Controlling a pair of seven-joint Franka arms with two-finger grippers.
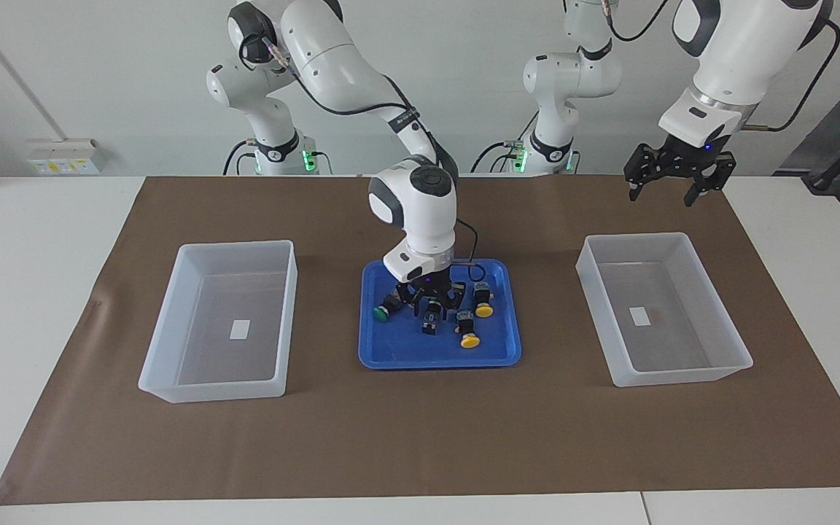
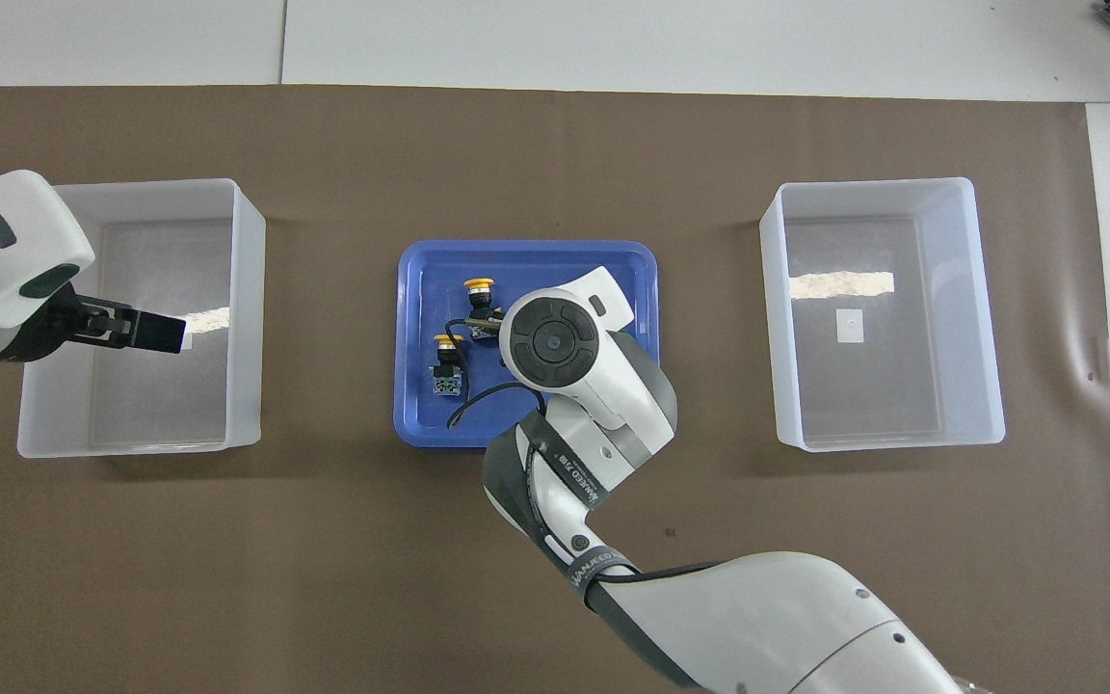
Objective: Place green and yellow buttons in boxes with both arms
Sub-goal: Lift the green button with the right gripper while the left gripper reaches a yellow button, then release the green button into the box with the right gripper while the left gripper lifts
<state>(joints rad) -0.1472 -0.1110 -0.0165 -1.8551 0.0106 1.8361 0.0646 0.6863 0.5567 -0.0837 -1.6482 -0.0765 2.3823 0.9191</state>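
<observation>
Four buttons lie in the blue tray (image 1: pixel 405 354). One green button (image 1: pixel 381 312) lies toward the right arm's end. The second green button (image 1: pixel 432 319) is held between the fingers of my right gripper (image 1: pixel 433 305), which is closed on it and low in the tray. Two yellow buttons (image 1: pixel 484 310) (image 1: pixel 470 340) lie toward the left arm's end and also show from overhead (image 2: pixel 479 285) (image 2: pixel 446 339). From overhead the right wrist (image 2: pixel 552 339) hides both green buttons. My left gripper (image 1: pixel 671 179) is open, empty and raised over the box (image 1: pixel 635 237) at the left arm's end (image 2: pixel 165 333).
The second box (image 1: pixel 238 246) stands at the right arm's end, with only a white label inside, as does the first (image 2: pixel 247 289). Both boxes and the tray (image 2: pixel 420 289) rest on a brown mat (image 1: pixel 420 437). A black cable loops off the right wrist over the tray.
</observation>
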